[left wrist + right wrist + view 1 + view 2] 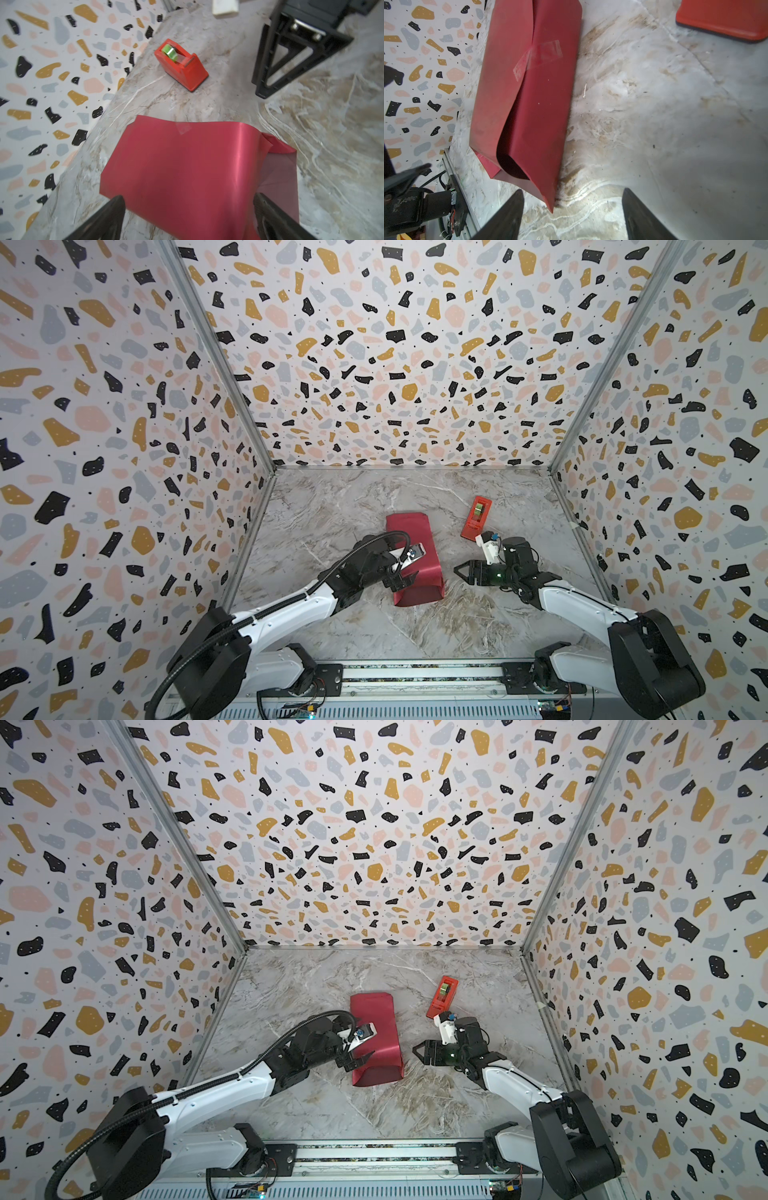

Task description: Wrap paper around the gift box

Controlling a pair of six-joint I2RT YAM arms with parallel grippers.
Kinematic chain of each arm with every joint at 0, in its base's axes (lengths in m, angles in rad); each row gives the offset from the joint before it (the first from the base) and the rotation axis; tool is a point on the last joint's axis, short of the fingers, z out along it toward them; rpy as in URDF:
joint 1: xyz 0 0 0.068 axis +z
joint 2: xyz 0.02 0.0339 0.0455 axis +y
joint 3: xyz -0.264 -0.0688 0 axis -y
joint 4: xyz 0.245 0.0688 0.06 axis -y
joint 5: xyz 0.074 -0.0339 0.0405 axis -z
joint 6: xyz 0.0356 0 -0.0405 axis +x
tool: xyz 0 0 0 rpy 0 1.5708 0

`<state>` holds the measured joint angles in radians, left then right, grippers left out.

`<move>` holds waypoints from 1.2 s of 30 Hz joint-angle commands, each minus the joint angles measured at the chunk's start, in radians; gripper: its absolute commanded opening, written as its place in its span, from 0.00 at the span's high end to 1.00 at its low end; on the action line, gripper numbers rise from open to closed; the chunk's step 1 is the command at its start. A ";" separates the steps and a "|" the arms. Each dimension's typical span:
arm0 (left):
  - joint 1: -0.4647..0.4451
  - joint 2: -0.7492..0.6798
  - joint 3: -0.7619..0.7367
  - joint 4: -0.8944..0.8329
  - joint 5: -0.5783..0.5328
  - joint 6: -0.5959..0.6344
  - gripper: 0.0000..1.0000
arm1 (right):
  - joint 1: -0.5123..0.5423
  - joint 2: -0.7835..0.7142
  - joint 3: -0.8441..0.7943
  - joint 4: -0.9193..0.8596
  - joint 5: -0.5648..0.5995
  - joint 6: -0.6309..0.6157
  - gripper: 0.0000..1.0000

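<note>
1. Two pincers are in view, and both stand open. The left gripper (402, 580) (190, 220) has its jaws spread wide and clamps nothing. In the left wrist view the paper (176, 166) lies below and between its fingers (110, 216).
2. The left arm reaches from the near left base slantwise to the middle of the table (324, 506), with its gripper over the near part of the paper.
3. The paper (409, 526) (374, 1006) (529, 104) lies mid-table, folded over into a long flat sleeve. A clear tape strip (538, 56) crosses its seam, and its near end gapes open. The gift box is hidden in every view.
4. The right gripper (459, 570) (419, 1050) (575, 218) is also parted and empty, with bare table between its fingers. It lies level and points left, close beside the paper's right edge but apart from it.
5. The red tape dispenser (476, 517) (442, 996) (180, 64) stands farther back, right of the paper and just beyond the right wrist.
</note>
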<state>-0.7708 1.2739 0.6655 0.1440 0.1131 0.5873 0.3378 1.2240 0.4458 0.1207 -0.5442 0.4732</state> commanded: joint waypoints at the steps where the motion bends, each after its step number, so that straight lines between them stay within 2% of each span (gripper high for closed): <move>1: -0.023 0.070 0.056 -0.060 0.003 0.185 0.04 | -0.014 -0.004 -0.015 0.020 -0.039 -0.008 0.25; 10: -0.032 0.199 0.121 -0.085 -0.072 0.238 0.15 | -0.014 0.019 -0.041 0.064 -0.061 0.025 0.25; 26: -0.106 0.289 0.125 -0.105 -0.252 0.208 0.28 | 0.071 0.107 -0.030 0.133 -0.038 0.054 0.26; 29: -0.118 0.300 0.118 -0.109 -0.281 0.208 0.29 | 0.081 0.123 -0.029 0.150 0.004 0.061 0.32; 36: -0.127 0.312 0.097 -0.097 -0.302 0.209 0.29 | 0.084 0.175 -0.021 0.226 0.027 0.094 0.55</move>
<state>-0.8932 1.5631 0.7834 0.0677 -0.1688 0.8005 0.4168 1.3884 0.4072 0.2993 -0.5388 0.5495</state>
